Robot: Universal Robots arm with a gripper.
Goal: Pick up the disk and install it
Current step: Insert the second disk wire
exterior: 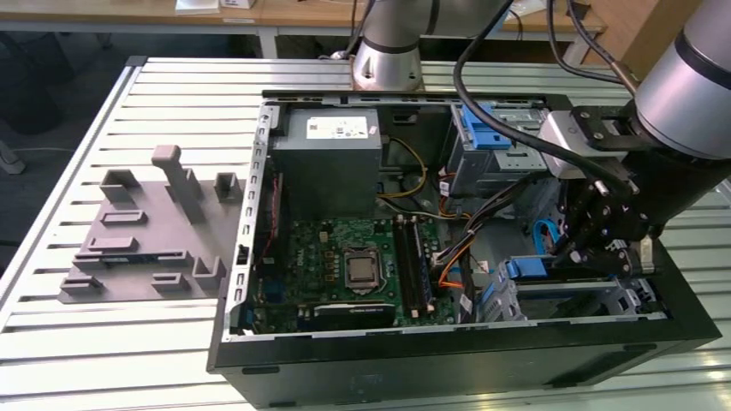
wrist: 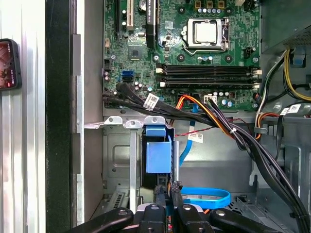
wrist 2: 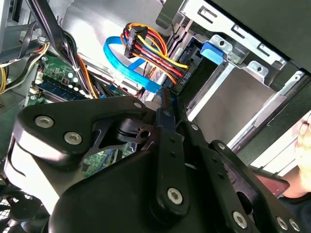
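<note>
1. The gripper point(wrist: 168, 187) reaches into the open computer case point(exterior: 457, 360). In both wrist views its fingers are drawn close together, with no carrier edge showing between them, so it appears closed beside the disk's point(wrist: 158, 153) blue carrier.
2. The disk stands on edge in the metal drive bay point(wrist: 116, 155) at the case's front corner, towards the exterior view's right. Its blue carrier rises just above the bay's rim beside the gripper point(exterior: 583, 257).
3. Judged from this, the pickup is done and the installing step is in hand. The disk sits in the bay's slot but looks not fully seated.
4. Seating it calls for a straight push along the bay's rails, with the carrier kept square to the bay wall point(wrist 2: 228, 107).
5. A blue flat cable point(wrist: 209, 196) loops just beside the fingertips, and a bundle of red, orange and yellow wires point(wrist 2: 150, 46) ends in a plug close to the bay. Either could snag or be pinched.
6. Beyond the bay lies the green motherboard point(wrist: 194, 53). Outside the case, a grey parts fixture point(exterior: 149, 231) rests on the slatted table point(exterior: 68, 342).
</note>
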